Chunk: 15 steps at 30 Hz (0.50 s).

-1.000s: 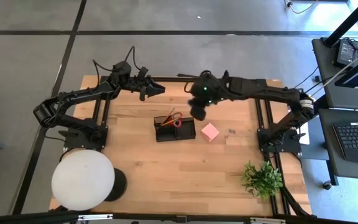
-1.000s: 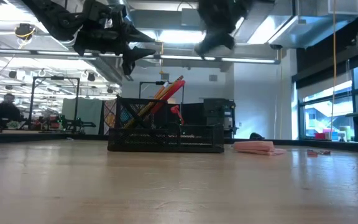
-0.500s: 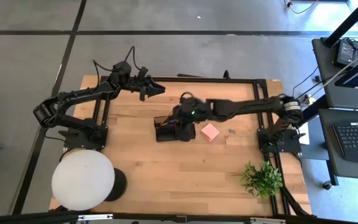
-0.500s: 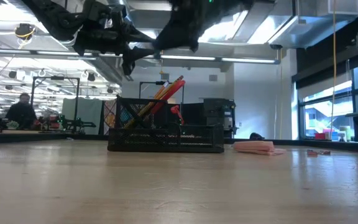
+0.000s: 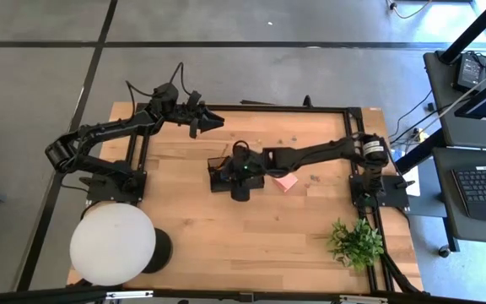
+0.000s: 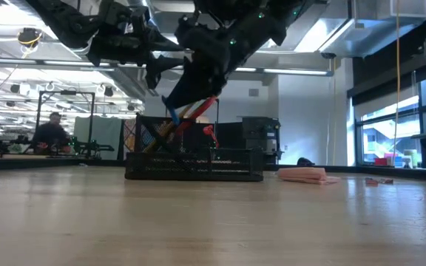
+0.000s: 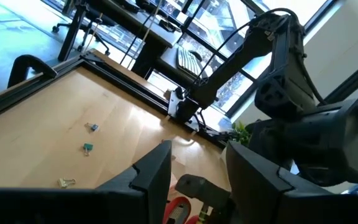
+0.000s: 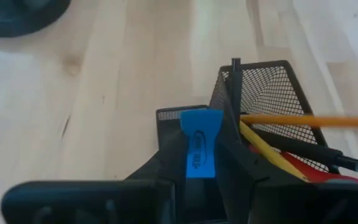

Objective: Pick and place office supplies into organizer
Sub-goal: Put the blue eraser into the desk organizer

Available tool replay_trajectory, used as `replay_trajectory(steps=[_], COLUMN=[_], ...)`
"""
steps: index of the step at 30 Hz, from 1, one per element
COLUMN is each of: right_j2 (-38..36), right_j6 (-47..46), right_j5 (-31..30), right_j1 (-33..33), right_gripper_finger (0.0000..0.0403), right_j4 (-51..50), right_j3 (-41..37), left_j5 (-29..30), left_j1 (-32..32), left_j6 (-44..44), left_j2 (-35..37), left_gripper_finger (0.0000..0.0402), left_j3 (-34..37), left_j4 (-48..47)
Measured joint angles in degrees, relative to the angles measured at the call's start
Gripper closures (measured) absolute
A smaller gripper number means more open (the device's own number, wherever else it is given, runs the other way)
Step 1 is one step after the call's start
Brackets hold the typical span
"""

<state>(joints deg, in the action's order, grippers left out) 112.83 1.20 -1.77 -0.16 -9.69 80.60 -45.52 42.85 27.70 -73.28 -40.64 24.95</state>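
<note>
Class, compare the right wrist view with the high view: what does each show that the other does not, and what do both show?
Only the right wrist view shows the small blue piece pinched in the right gripper, just above a mesh compartment, and the yellow pencils up close.

Only the high view shows the whole layout: the left gripper waiting at the table's far edge, the pink sticky-note block, the white lamp and the green plant.

Both show the black organizer and the wooden table.

Black mesh organizer (image 5: pixel 226 179) with leaning pencils (image 8: pixel 272 158); pink note block (image 5: pixel 288 181) beside.
</note>
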Motion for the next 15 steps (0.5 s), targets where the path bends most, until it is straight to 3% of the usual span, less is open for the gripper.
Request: replay_trajectory(steps=[15], right_j2=[0.3], right_j6=[1.0], right_j5=[-2.0], right_j1=[0.2], right_gripper_finger=[0.0328], right_j4=[-0.1], right_j3=[0.3], left_j5=[0.0], left_j1=[0.0], left_j6=[0.0], left_j2=[0.0], left_gripper_finger=[0.0255], left_j3=[0.0], left_j4=[0.0])
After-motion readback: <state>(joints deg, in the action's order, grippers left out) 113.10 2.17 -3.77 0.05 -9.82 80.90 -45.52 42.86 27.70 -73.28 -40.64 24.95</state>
